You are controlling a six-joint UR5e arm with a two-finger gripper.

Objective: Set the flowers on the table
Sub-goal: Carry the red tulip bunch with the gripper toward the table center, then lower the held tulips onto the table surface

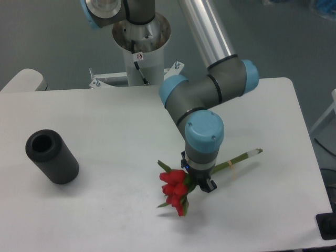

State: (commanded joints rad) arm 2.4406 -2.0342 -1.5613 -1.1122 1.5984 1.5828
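The large white rectangular worktop point(121, 131) with rounded corners carries a black hollow cylinder point(51, 156) standing upright at the left, well apart from the work. Right of centre, the grey-and-blue arm's claw point(198, 177) hangs over the small bunch of red tulips point(176, 190) with long green stems, apparently clenched on the stems just behind the blooms. Judged step: carrying the bunch. The next move calls for carrying the bunch further over the table, still gripped.

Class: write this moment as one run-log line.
gripper: shut on flowers | flowers: over table, contact unclear | black cylinder: standing apart, left
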